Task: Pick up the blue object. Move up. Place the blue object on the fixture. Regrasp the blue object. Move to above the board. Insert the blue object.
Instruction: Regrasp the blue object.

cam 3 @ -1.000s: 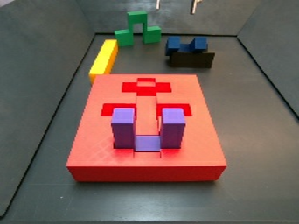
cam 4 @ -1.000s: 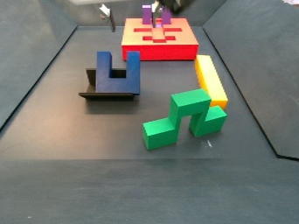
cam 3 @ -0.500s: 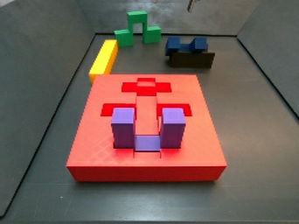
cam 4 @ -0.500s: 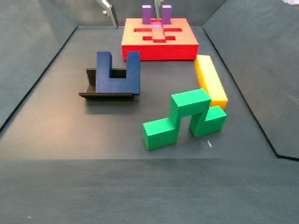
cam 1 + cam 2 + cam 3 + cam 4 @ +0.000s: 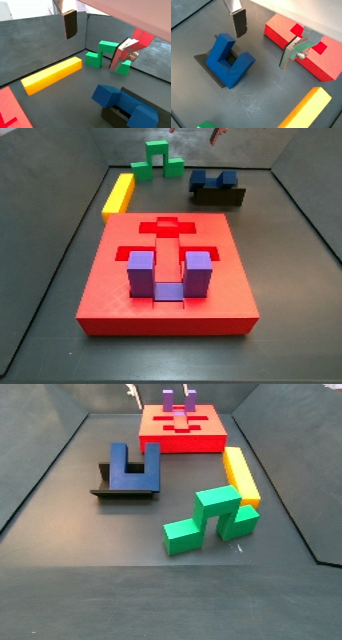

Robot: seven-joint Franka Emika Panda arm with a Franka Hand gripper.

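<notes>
Presently the gripper [image 5: 261,42] is seen wide apart and empty, raised above the floor, with silver fingers [image 5: 238,21] well separated. Below it, the blue object [image 5: 228,60] rests on the fixture [image 5: 208,68], prongs upward. It is judged rigid, light and smooth-faced; a prong or the bridge's flat sides would be best clamped. Farther off lies the board [image 5: 301,47].

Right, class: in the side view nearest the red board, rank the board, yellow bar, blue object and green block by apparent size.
1. Board, nearest the camera.
2. Yellow bar.
3 and 4. Blue object and green block: too alike, both far back.
The hand hangs open above.
</notes>
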